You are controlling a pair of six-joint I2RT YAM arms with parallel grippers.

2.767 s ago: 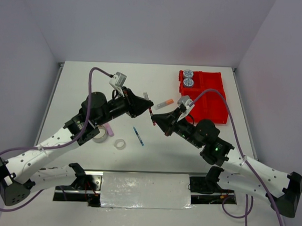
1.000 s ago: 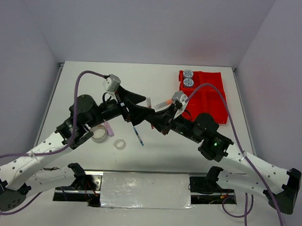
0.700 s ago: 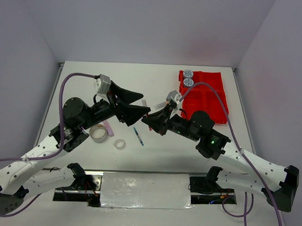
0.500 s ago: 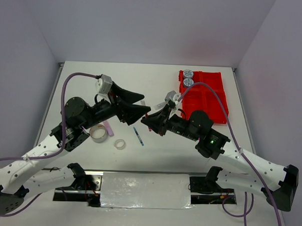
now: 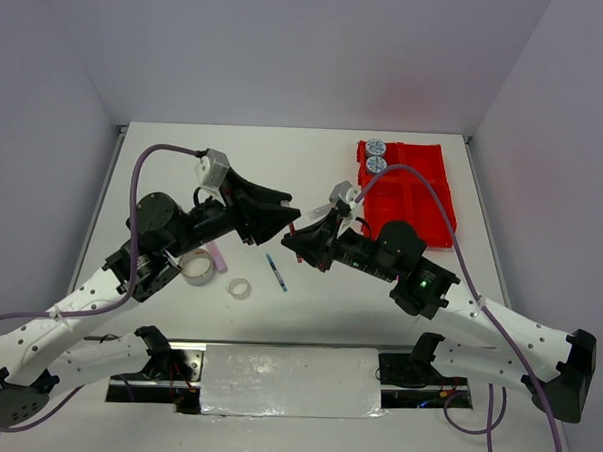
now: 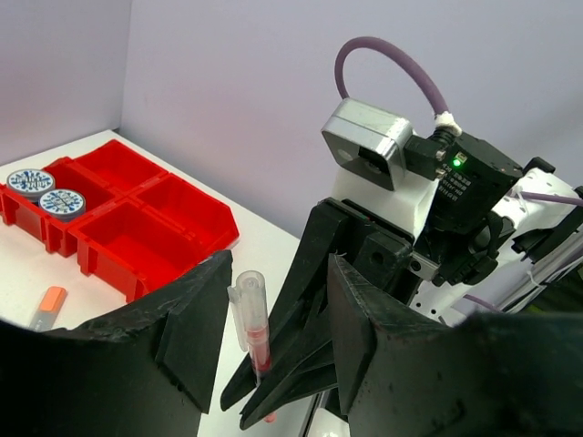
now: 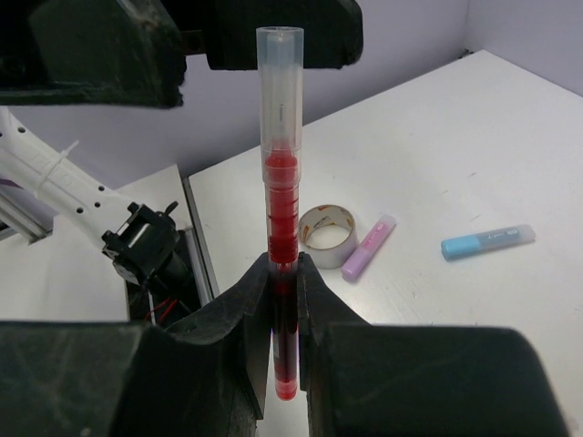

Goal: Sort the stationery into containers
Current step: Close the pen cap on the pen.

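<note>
A red pen with a clear cap stands upright above the table, and my right gripper is shut on its lower barrel. My left gripper is open, its two fingers on either side of the pen's clear cap with a gap on both sides. In the top view the two grippers, left and right, meet over the middle of the table. The red tray lies at the back right, with two blue-patterned tape rolls in its far left compartment.
On the table lie a tape ring, a smaller clear ring, a pink stick and a blue pen. A blue stick lies further off. An orange-capped stick rests near the tray.
My right gripper closed on the red pen. The left gripper's fingers have opened and are now closing around the pen's cap.
</note>
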